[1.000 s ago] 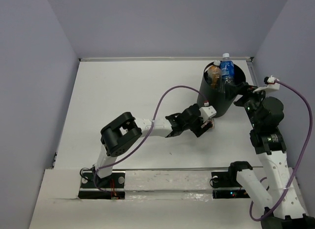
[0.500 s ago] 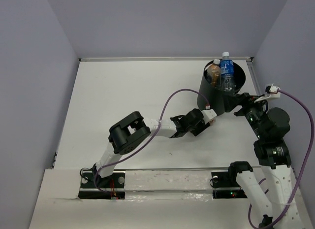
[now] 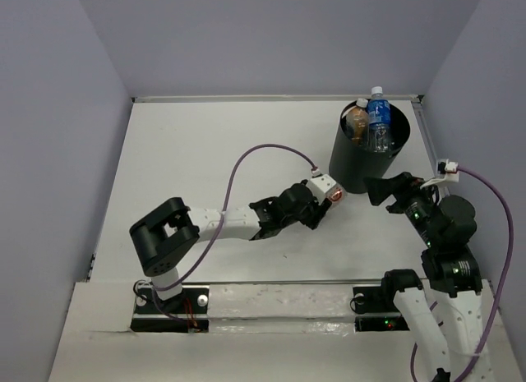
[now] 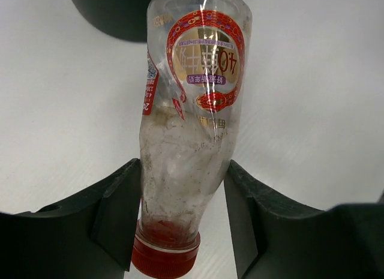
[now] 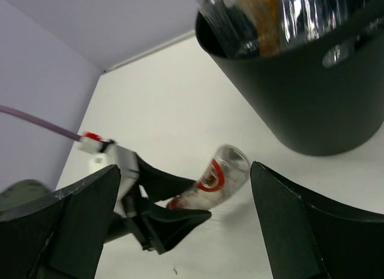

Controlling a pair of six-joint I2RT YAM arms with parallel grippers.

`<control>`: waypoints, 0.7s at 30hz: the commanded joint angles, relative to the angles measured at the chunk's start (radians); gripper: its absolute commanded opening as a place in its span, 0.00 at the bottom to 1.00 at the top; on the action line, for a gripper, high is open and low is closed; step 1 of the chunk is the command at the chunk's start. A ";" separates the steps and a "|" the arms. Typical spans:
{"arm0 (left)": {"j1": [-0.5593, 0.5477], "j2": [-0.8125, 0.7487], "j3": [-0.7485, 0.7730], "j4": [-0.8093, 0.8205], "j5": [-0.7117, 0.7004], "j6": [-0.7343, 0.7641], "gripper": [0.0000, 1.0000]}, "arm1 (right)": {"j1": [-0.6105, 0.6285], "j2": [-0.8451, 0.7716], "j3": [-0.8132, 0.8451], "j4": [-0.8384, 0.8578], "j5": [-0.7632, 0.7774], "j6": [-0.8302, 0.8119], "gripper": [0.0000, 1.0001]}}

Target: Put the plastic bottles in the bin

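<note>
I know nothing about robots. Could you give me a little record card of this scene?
bin: tall black cylindrical bin, far right of the white table
inside bin: blue-labelled clear bottle and orange-tinted bottle, tops above the rim
left jaws: shut on the small clear plastic bottle with red cap and red label
held bottle: cap toward the wrist, base toward the bin
right jaws: open, empty, beside the bin
</note>
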 commanded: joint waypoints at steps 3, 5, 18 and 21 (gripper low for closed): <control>-0.062 -0.194 -0.058 0.144 -0.014 -0.087 0.18 | -0.003 0.031 -0.127 -0.018 -0.019 0.149 1.00; -0.082 -0.230 -0.070 0.165 -0.014 -0.088 0.18 | -0.003 0.044 -0.156 -0.011 -0.035 0.157 1.00; -0.128 -0.241 -0.035 0.183 0.032 -0.072 0.18 | -0.003 0.110 -0.222 0.223 -0.294 0.194 1.00; -0.137 -0.245 -0.037 0.188 0.020 -0.072 0.18 | -0.003 0.121 -0.225 0.230 -0.296 0.198 0.93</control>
